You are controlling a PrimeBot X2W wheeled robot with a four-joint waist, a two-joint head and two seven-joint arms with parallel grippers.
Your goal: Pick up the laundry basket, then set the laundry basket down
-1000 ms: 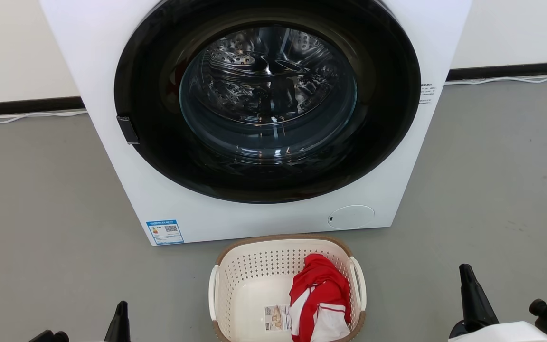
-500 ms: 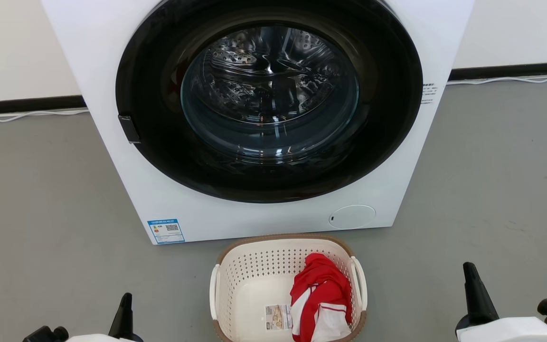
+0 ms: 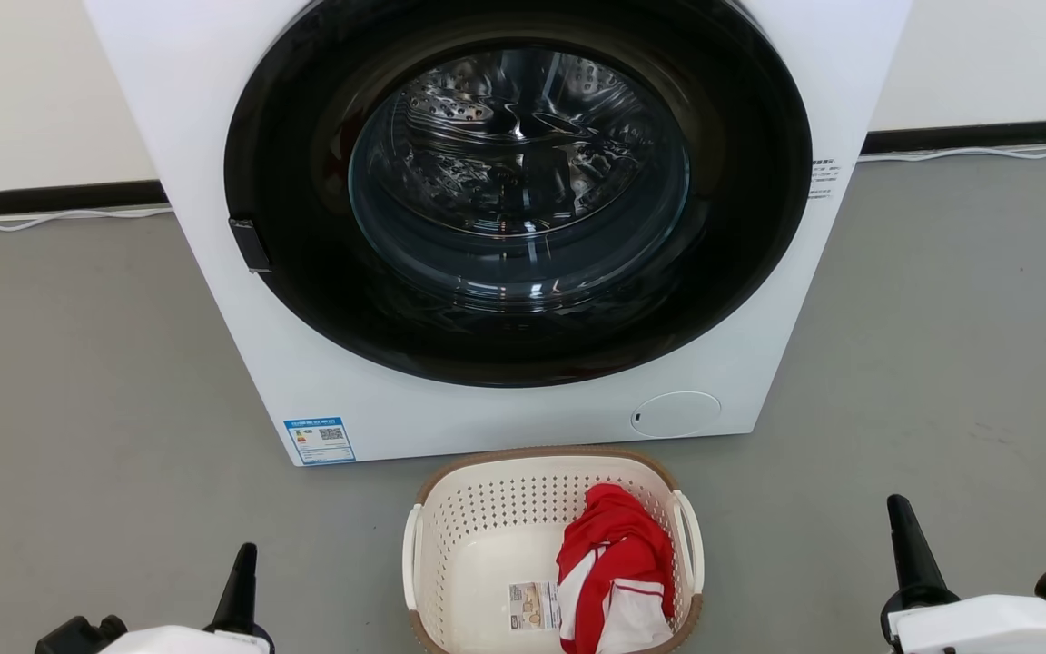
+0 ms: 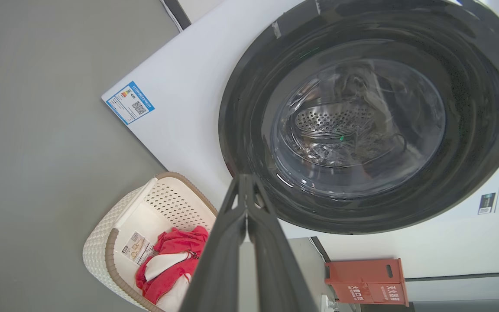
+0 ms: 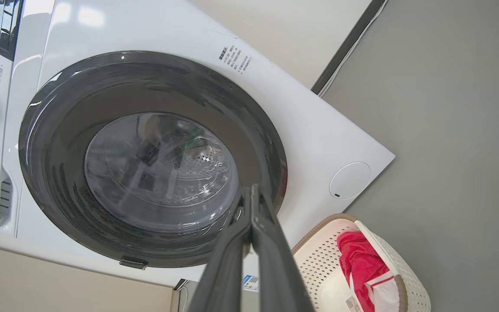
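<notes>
This is looking like a laundry corner in a bare room; a front-loading washing machine (image 3: 487, 422) is standing on a grey floor (image 3: 78, 409) against a pale wall (image 3: 24, 91); a cable (image 3: 33, 221) is running along the dark skirting (image 3: 51, 197); the laundry basket (image 3: 487, 504) is holding a red-and-white garment (image 3: 614, 554).

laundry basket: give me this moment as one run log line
phase: pre-grasp | laundry basket: on floor before washing machine, red-white cloth inside | left fingers: shut, apart from basket | right fingers: shut, apart from basket
</notes>
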